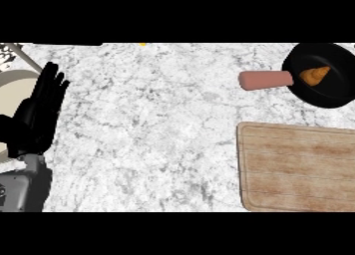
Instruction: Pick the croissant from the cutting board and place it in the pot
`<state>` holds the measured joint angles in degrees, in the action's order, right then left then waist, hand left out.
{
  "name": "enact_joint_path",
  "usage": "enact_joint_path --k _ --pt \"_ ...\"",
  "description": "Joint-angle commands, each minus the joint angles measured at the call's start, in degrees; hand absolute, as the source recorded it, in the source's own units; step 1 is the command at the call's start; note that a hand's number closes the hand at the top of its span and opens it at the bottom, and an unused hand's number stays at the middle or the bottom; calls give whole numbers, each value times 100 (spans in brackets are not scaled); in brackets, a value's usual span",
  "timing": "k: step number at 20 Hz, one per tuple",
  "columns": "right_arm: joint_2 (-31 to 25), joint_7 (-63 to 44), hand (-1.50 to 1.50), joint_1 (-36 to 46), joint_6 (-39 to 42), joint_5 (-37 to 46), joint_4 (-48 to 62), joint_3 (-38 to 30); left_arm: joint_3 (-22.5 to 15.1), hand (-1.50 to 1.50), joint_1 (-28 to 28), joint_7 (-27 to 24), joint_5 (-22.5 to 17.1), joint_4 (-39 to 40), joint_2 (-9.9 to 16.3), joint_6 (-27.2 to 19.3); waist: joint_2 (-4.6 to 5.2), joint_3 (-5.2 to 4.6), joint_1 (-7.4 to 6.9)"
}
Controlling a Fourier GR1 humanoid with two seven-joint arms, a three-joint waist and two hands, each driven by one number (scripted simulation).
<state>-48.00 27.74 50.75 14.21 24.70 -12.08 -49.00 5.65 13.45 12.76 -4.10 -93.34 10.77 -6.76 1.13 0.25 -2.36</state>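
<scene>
A: Croissant (314,75): one item, golden-brown, lying inside the black pot (335,94) at the far right of the desk (158,124). Not on the cutting board (304,168).

B: Board status?

A: Cutting board: wooden, near right, nothing on it. Pot: pinkish handle (266,79) pointing left, toward the middle of the desk.

B: Step in hand?

A: By my reading, the placing is done; the croissant sits where the task wants it. What remains looks like nothing more than holding clear of the pot.

B: Hands?

A: Left hand (39,112): at the left edge, fingers straight and pointing up, holding nothing, resting over a pale round plate (10,92). Grey forearm (18,189) beneath it. Right hand: not showing anywhere.

B: Next move?

A: If any, a check that the croissant lies settled in the pot; no fresh grasp seems called for.

B: Brands, labels, writing?

A: None legible. A small dark mark on the forearm casing cannot be read. Patterned tile at the far corners, no lettering.
</scene>
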Motion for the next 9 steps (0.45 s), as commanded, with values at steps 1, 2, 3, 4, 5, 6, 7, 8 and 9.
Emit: enact_joint_path --k 1,2,3,4,5,6,7,8,9 --pt "-252 136 -150 -214 457 -71 71 25 -13 0 147 356 70 -148 82 -67 -19 1 18" --pt "-545 142 -150 -347 564 -91 79 -31 23 0 -129 69 -115 -185 -19 67 -5 3 -12" --pt "-477 314 -150 -480 606 -79 114 -15 40 0 0 262 -43 -166 87 34 10 10 -26" --pt "-350 144 -150 -219 415 -44 30 84 -66 0 -28 -108 120 56 -103 -73 -8 -2 8" --pt "-437 316 -150 -439 597 -52 84 70 -92 0 -4 168 11 -126 -77 -11 -4 4 -5" --pt "-538 201 -150 -411 639 -114 120 15 21 0 -323 61 -70 -305 33 107 -14 3 -43" --pt "-695 173 -150 -401 844 -98 97 57 -12 0 22 14 41 -7 -70 -47 -6 2 23" --pt "-424 426 -150 -519 709 -93 101 83 83 0 155 71 36 118 82 18 1 4 19" --pt "-621 213 -150 -436 726 -90 129 71 15 0 206 87 -36 92 -67 -14 12 6 -3"
